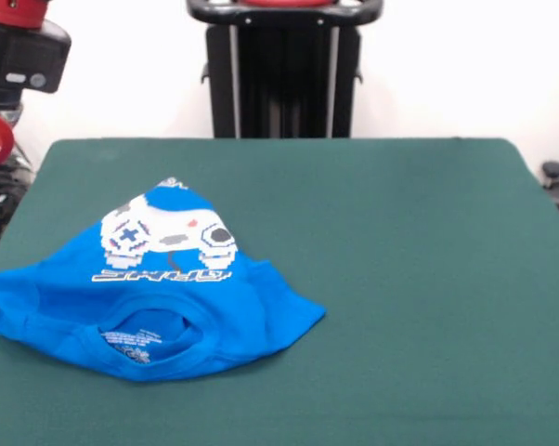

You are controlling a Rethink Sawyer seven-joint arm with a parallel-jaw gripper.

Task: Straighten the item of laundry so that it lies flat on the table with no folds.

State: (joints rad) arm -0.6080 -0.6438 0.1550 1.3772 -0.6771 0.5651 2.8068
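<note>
- Dark green felt-like cloth covers the large rectangular table (400, 279), with a plain white wall behind it.
- A bright blue cotton T-shirt (149, 297) lies bunched on the table's left side, its bottom part folded up; the neck opening faces the near edge, and a white pixel game-controller graphic with block lettering shows on top.
- Part of a red and black robot arm (15, 65) shows at the upper left; its gripper is out of sight, so its state cannot be told.

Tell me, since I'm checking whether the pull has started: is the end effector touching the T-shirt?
Cannot tell: the front view shows the T-shirt lying crumpled on the table with nothing on it, but no end effector is in view.
</note>
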